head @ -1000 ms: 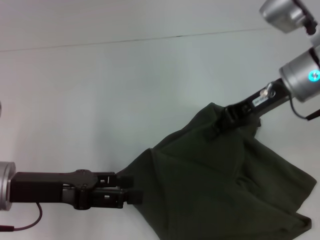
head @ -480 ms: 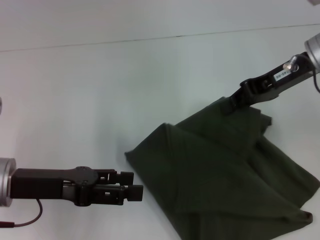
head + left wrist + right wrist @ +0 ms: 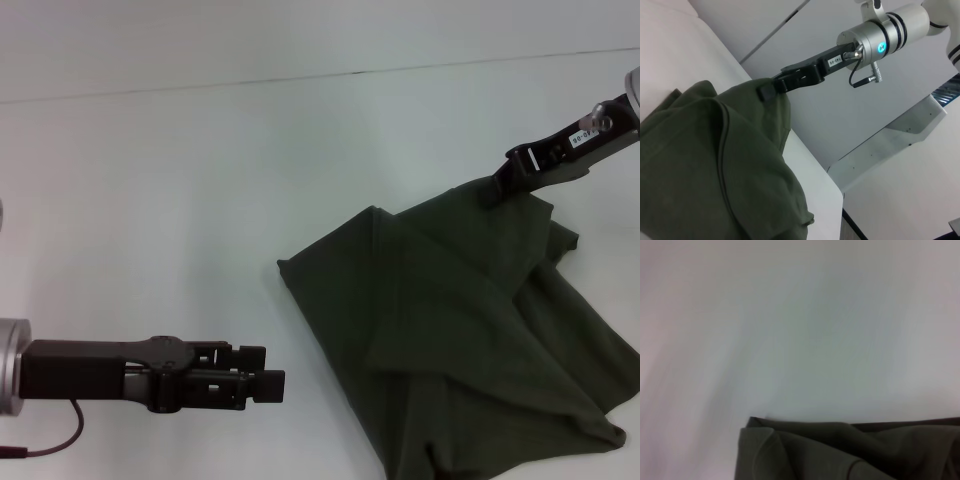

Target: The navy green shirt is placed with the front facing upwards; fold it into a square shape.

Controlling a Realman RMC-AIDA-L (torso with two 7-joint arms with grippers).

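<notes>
The navy green shirt (image 3: 470,330) lies in a rumpled, folded-over heap on the right half of the white table; its lettering is hidden. My right gripper (image 3: 500,188) is at the far right, shut on the shirt's far edge and holding it slightly lifted. The left wrist view shows the right gripper (image 3: 771,89) clamping the cloth (image 3: 715,165). The right wrist view shows only a folded edge of the shirt (image 3: 850,450). My left gripper (image 3: 268,372) is low at the near left, open and empty, a short way left of the shirt's nearest corner.
The white table (image 3: 200,200) has a thin seam line (image 3: 300,78) across its far part. The table's right edge (image 3: 812,165) shows in the left wrist view, with a white frame (image 3: 900,135) beyond it.
My left gripper stays open and in place. My right gripper has moved right and farther away, dragging the shirt to the right, away from the left gripper.
</notes>
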